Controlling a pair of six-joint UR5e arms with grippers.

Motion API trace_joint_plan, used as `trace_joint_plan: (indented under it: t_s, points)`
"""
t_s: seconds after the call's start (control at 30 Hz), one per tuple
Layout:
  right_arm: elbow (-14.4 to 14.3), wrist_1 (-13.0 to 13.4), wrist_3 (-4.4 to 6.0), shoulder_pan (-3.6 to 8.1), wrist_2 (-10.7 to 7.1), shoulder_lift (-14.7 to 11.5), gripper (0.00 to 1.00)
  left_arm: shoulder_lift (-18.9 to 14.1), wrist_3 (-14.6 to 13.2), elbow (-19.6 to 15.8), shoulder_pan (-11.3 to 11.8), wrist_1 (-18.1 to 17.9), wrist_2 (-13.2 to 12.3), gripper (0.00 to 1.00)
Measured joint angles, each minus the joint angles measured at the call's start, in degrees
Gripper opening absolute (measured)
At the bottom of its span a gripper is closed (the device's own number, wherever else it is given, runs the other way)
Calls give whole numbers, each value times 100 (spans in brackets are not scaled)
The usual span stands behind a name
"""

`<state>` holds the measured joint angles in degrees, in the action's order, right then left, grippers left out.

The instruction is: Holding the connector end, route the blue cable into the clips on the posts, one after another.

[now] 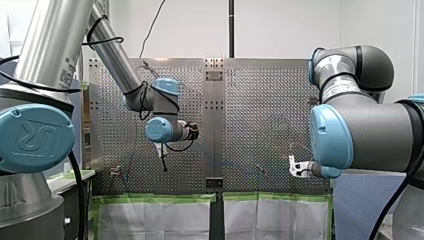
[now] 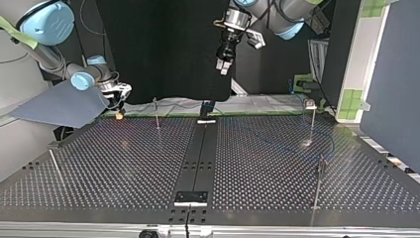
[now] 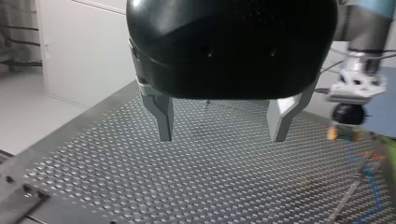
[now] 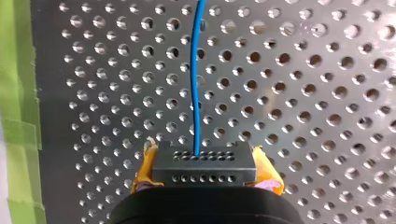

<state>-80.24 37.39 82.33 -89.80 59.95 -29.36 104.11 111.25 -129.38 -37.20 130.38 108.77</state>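
The jaws on the right arm clamp the black connector, its blue cable trailing over the bench. Those on the left arm hang wide apart.

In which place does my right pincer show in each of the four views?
Front view: right pincer low at the right.
Top view: upper left, at the perforated table's far edge.
Left wrist view: ahead of my left pincer, to its side.
Right wrist view: yellow pads shut on the black connector.
Shared landmark: that perforated table.
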Motion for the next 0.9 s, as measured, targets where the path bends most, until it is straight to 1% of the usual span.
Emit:
trace_joint_plan:
  t_s: [0.23,0.33,0.47,0.6,0.7,0.77,0.9]
  points:
    - [-247,-18,8,47,39,-279,0,-2,1,-415,-32,-9,7,100]
    - [-390,-22,33,78,55,-433,0,-2,0,-590,-32,-24,13,100]
    - [-563,-62,158,90,92,-696,0,-2,-9,-808,-2,-64,55,100]
    - [-607,-156,268,94,110,-954,0,-3,-19,-899,41,-122,74,100]
    - [-610,-197,382,105,123,-1154,0,-3,-50,-916,74,-153,77,100]
    - [-611,-217,428,102,140,-1288,0,-3,-91,-918,93,-152,82,100]
    - [-613,-223,462,66,159,-1538,0,-4,-178,-919,113,-144,124,100]
